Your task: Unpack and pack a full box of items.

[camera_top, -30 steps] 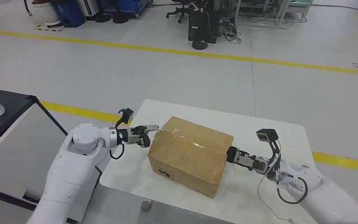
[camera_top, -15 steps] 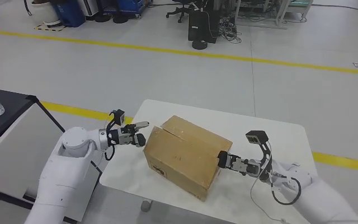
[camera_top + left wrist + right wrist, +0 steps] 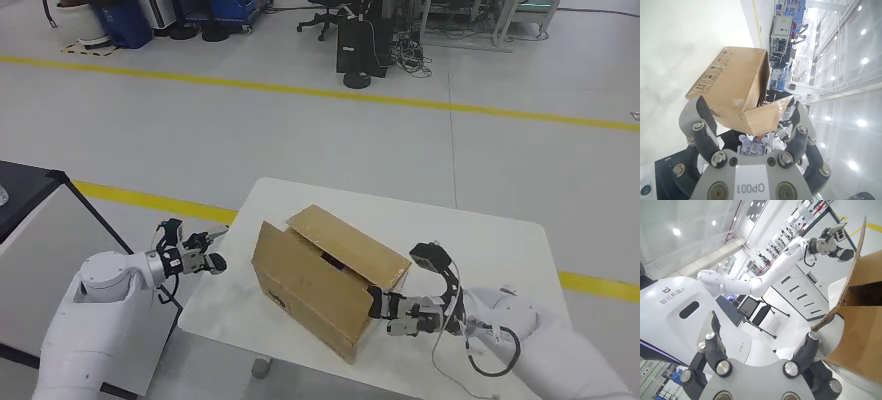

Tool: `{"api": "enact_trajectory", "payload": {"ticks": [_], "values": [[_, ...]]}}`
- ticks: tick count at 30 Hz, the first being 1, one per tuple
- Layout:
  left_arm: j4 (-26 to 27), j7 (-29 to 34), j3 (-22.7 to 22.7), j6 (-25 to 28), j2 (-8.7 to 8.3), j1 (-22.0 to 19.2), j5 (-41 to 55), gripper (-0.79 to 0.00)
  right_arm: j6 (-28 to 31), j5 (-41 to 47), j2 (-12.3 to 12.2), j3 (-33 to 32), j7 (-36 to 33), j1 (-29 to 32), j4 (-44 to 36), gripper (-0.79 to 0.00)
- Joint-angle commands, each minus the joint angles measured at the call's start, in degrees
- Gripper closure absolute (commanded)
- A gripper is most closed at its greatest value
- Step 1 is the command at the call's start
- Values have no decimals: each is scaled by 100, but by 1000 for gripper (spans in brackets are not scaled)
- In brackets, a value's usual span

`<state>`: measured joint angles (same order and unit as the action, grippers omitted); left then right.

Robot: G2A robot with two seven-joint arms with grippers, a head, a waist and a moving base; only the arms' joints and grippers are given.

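- The cardboard box (image 3: 310, 285) sits on the white tabletop (image 3: 480, 250), turned at an angle. Its top flap (image 3: 350, 243) is lifted a little, so a dark gap shows under it.
- My left tool (image 3: 205, 262) hangs beyond the tabletop's edge, well apart from the box, with fingers spread wide and empty.
- My right tool (image 3: 378, 305) is at the opposite end of the box, also spread wide and holding nothing. One finger lies just beside a flap edge; I cannot tell if it touches.
- I judge the step is opening the top. To do it well, I should slide one finger under the loose flap, pinch softly and swing it about its fold, while the other tool steadies the box against sliding.
- The cardboard is plain brown and corrugated, with sharp corners. The flaps look thin and easy to bend. Shiny clear tape (image 3: 780, 103) clings to one flap edge and may resist.
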<state>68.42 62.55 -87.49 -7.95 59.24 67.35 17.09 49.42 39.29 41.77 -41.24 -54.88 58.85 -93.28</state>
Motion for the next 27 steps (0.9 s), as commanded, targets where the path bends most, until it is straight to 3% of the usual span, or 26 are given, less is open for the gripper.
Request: {"api": "enact_trajectory", "payload": {"ticks": [1, 8, 27], "values": [[70, 22, 26, -46, -4, 51, 43, -785, 38, -95, 25, 73, 38, -44, -71, -785], [266, -46, 10, -95, -19, 169, 247, -785, 125, -292, 186, 403, 126, -362, -21, -785], [445, -389, -1044, -20, -287, 509, 100, -785, -23, -567, 1053, 1560, -22, -1188, 857, -785]]}}
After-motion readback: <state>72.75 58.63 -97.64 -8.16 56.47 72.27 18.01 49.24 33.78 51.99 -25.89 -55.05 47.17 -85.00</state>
